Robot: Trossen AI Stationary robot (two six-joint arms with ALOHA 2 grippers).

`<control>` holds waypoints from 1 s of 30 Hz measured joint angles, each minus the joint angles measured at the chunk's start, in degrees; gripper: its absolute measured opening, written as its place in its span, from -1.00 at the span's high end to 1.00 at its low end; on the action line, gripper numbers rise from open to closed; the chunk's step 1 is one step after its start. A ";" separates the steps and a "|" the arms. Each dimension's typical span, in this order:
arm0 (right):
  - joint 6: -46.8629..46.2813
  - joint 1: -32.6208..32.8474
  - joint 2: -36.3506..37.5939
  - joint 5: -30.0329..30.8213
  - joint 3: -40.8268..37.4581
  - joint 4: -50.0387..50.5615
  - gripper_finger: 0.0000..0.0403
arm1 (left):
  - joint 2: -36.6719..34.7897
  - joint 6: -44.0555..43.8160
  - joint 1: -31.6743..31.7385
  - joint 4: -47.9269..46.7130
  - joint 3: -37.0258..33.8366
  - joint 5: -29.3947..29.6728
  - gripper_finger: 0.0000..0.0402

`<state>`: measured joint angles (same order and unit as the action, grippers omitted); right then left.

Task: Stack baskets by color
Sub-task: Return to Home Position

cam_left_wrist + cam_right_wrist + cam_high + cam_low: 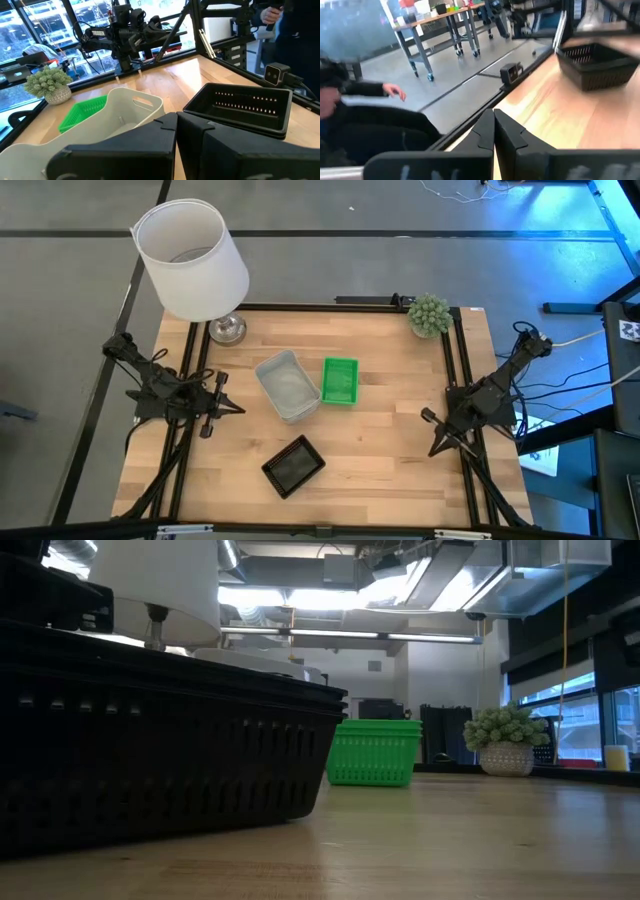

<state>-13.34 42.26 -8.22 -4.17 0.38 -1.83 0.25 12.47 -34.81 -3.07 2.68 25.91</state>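
Now, the green baskets [340,381] sit just right of centre in the high view. The grey-white baskets [288,386] lie close beside them on the left, turned at a slant; I cannot tell whether the two colours touch. The black baskets [294,466] rest apart from both at lower centre of the table [400,480], set diagonally. In the low view the black ones fill the left half with layered rims showing, and the green ones stand behind them at mid-frame. My left gripper [176,119] has its fingers pressed together on nothing. In the high view it is at the table's left edge, middle left of the frame. My right gripper [493,117] is likewise closed and empty, at the table's right edge, middle right. A lamp [192,260] stands at upper left and a plant [430,314] at upper right of the table. A person's hand [395,90] shows at the left of the right wrist view.
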 joint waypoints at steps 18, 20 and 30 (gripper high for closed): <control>-10.35 -0.02 -1.00 0.01 0.02 0.00 0.92 | 0.00 0.01 0.00 -0.02 0.00 -0.02 1.00; -10.38 -0.02 -1.00 0.01 0.02 0.00 0.92 | 0.00 0.02 0.00 -0.02 0.00 -0.02 1.00; -10.27 -0.02 -1.00 0.01 0.02 0.00 0.92 | 0.00 0.02 0.00 -0.02 0.00 -0.02 1.00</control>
<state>-23.61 42.24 -9.21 -4.16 0.40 -1.83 0.25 12.49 -34.81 -3.09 2.68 25.89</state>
